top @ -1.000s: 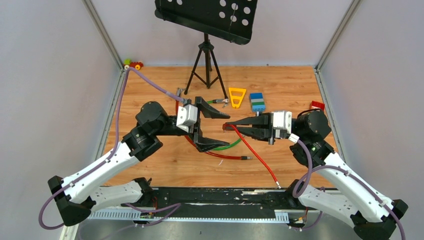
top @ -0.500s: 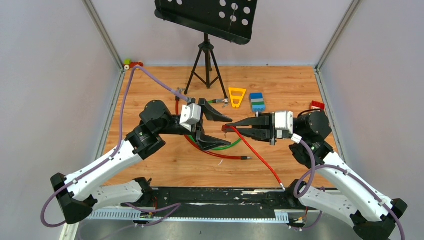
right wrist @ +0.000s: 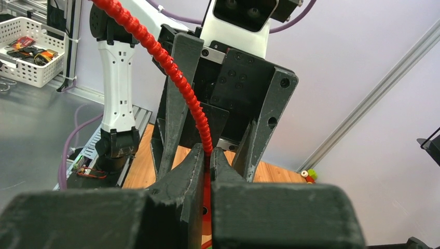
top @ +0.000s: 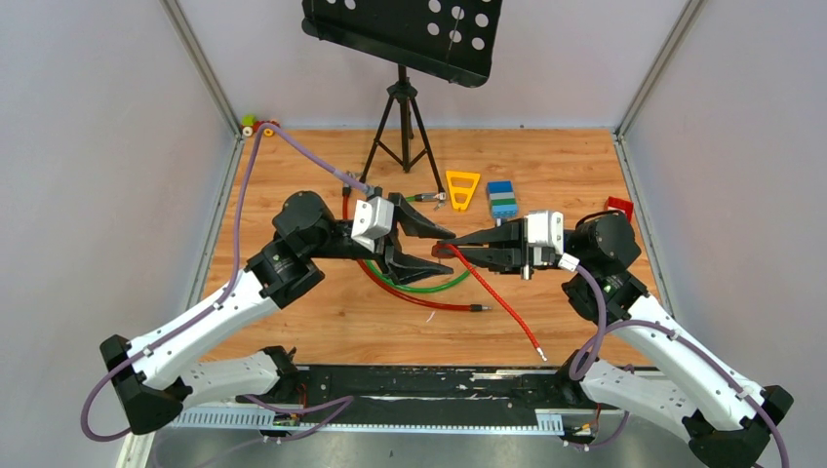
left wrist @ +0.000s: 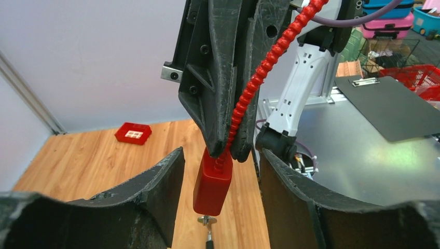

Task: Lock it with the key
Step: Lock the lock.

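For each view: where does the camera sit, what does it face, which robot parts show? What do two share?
Top external: high behind the robot, looking down at the table; left arm, right arm show.
Left wrist: faces the right gripper and red padlock; own fingers below.
Right wrist: faces the left gripper; own fingers below.
Wrist views share the red ribbed cable.
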Available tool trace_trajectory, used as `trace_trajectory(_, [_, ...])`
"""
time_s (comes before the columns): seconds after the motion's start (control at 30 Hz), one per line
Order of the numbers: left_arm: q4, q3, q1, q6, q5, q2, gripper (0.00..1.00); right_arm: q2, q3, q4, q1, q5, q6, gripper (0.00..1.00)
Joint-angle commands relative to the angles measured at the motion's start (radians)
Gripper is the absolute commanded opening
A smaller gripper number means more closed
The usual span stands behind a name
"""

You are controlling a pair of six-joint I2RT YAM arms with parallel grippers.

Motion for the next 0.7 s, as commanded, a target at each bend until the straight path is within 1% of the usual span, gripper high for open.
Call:
trace_trajectory(0.0, [0.026,0.032,0.0,-0.013,0.014,0.009,0.61,-0.005,-0.007,0.044,0.004,0.023,0.028,0.0])
trace_trajectory(0.17, [0.024,0.03,0.0,-0.012,0.013,0.015,0.59,-0.002,-0.01,0.057,0.005,0.02,0.037,0.0])
trace_trajectory(0.33, [0.023,0.03,0.0,-0.01,0.014,0.018,0.53,-0.004,-0.015,0.063,0.005,0.021,0.043,0.0])
trace_trajectory(0.37, [0.023,0.029,0.0,-0.01,0.016,0.018,0.53,-0.006,-0.015,0.065,0.004,0.024,0.045,0.0])
trace_trajectory(0.5, [0.022,0.024,0.0,-0.009,0.017,0.016,0.59,-0.009,-0.019,0.083,0.004,0.031,0.057,0.0])
trace_trajectory(0.67, [0.019,0.016,0.0,-0.006,0.013,0.012,0.59,-0.017,-0.019,0.102,0.005,0.031,0.073,0.0])
